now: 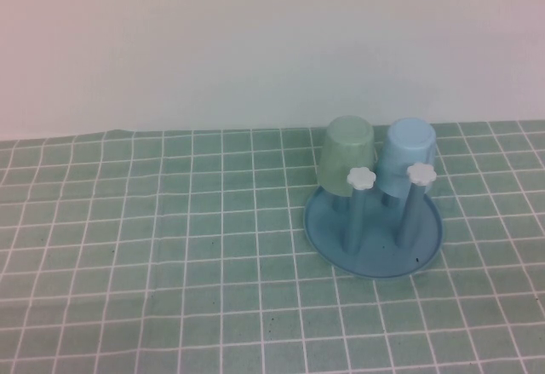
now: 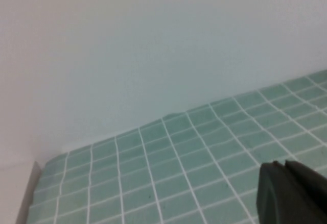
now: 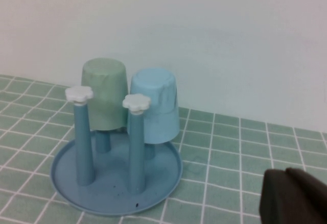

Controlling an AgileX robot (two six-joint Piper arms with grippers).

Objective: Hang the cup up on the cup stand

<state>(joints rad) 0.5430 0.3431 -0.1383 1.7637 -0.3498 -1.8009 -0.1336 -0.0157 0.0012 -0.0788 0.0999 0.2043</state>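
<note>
Bench (image 1: 170, 263), covered in green grid-pattern cloth, seen from above. Left claw (image 2: 291, 193): only a dark edge shows in its wrist view, over bare cloth; it is clenched on nothing. At about 3 o'clock from bench centre stands the cup stand (image 1: 375, 259). Inverted on its rear pegs: a pale green cup (image 1: 347, 154), then the cup (image 1: 407, 157) to its right. Two front pegs with white knobs (image 1: 361, 176) stand bare. Right claw (image 3: 294, 198): dark edge only, near the stand; clenched on nothing.
</note>
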